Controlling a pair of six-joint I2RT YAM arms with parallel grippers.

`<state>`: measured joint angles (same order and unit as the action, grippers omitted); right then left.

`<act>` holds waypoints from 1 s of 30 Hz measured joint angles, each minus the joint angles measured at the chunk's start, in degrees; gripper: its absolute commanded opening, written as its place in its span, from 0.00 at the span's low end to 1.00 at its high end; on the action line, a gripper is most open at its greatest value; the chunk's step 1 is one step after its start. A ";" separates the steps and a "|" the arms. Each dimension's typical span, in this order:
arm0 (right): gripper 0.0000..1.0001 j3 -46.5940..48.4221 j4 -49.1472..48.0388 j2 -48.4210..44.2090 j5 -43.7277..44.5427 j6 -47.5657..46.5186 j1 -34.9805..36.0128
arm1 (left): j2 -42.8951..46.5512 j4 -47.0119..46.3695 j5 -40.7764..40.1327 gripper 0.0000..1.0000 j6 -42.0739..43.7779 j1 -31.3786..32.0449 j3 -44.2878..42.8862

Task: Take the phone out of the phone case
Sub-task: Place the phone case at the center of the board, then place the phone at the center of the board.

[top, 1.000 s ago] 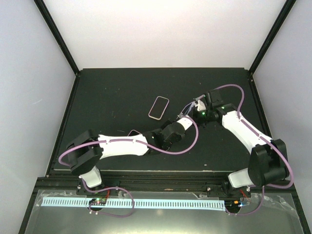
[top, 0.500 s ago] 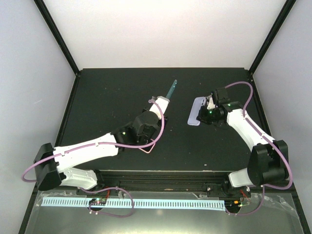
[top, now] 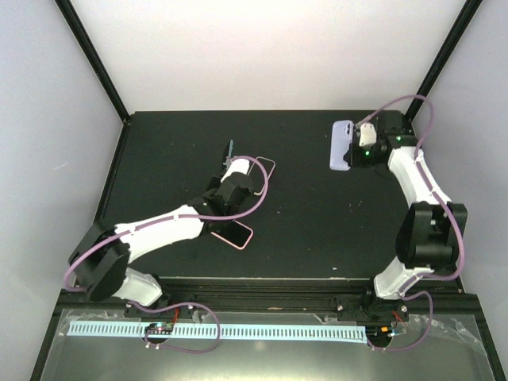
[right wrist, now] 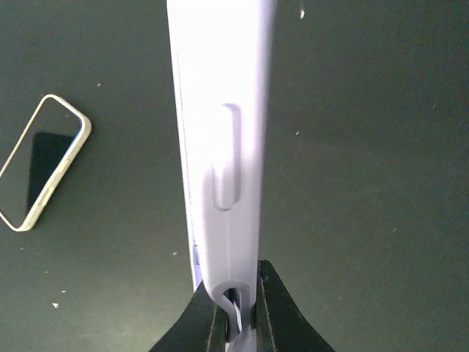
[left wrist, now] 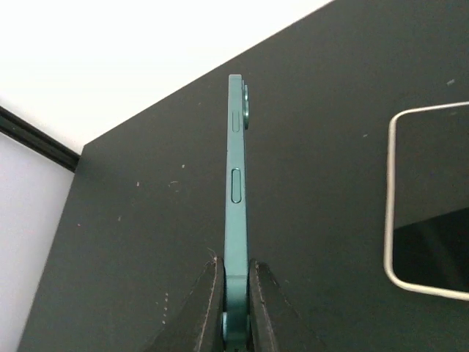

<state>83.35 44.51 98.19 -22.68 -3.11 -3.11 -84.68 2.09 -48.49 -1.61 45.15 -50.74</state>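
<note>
left wrist: phone (left wrist: pixel 236 183) edgewise in left claw (left wrist: pixel 235 265)

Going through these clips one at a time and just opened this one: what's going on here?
The left gripper is shut on a green phone, held edge-on. The right gripper is shut on the lilac case, over at the far right of the table. Phone and case are well apart, so the phone is out. A pink-rimmed phone and a silver-rimmed phone lie on the table.
</note>
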 measured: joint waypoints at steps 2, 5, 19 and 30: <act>0.01 5.25 2.47 4.79 -1.55 -3.96 -1.95 | -4.31 0.02 0.04 0.02 2.27 -1.95 -2.40; 0.01 10.45 6.38 11.02 -4.37 -7.96 -4.24 | -11.96 -0.20 -0.11 0.02 6.60 -5.01 -8.02; 0.01 14.91 13.44 25.14 -6.56 -9.97 -6.34 | -25.05 -9.09 0.37 0.02 25.83 -8.33 -11.80; 0.01 16.61 13.07 25.75 -5.92 -9.07 -9.05 | -28.39 -10.32 -0.33 0.02 29.75 -8.90 -12.15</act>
<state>99.96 57.58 123.94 -28.60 -12.19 -12.16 -113.08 -8.23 -48.82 28.14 36.25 -62.89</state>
